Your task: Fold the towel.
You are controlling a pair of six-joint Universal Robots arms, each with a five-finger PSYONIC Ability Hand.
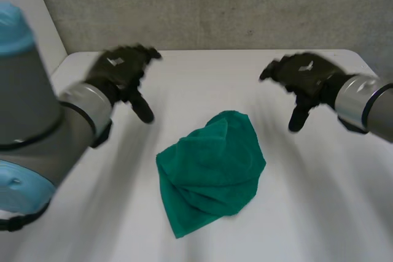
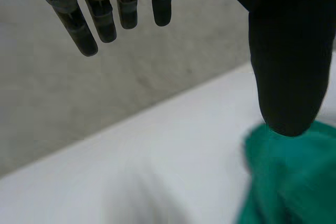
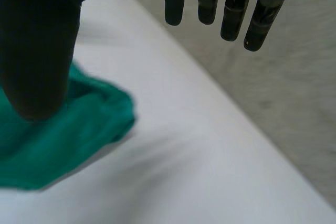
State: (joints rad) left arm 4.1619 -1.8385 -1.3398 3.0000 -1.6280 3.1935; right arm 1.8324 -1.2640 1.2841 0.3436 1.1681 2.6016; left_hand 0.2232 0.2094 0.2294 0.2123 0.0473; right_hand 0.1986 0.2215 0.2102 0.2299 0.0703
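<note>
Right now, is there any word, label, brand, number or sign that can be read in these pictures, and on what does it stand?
No text can be read.
The green towel, the white table and the grey wall bear no writing.
A small white mark sits on the back of the left hand and of the right hand: too small to read, if it is text at all.

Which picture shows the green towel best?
The head view: the whole towel lies crumpled on the table, between the left hand and the right hand. Each wrist view catches just part of it beyond its own hand.
</note>
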